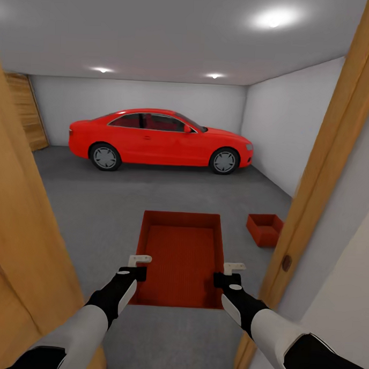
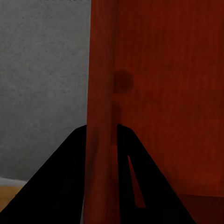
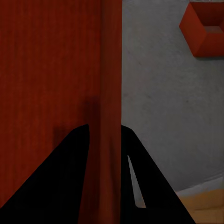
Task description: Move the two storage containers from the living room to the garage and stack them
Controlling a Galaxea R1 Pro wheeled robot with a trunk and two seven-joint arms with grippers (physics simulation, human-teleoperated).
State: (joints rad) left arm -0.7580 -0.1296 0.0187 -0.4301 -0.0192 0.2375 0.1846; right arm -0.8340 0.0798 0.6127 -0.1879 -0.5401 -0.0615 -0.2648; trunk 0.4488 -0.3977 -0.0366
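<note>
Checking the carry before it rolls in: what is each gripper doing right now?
Left gripper: shut on the held container, gripping its left wall.
Right gripper: shut on the same container's right wall.

My head camera looks down from the doorway into the garage; both wrist cameras sit close along the carried orange-red rectangular tub's (image 1: 182,258) side walls.

One orange-red storage container (image 1: 182,254), open side up, is held level above the grey floor (image 1: 97,213) at lower centre. The second container (image 1: 264,229) is seen resting on the floor at right.
</note>
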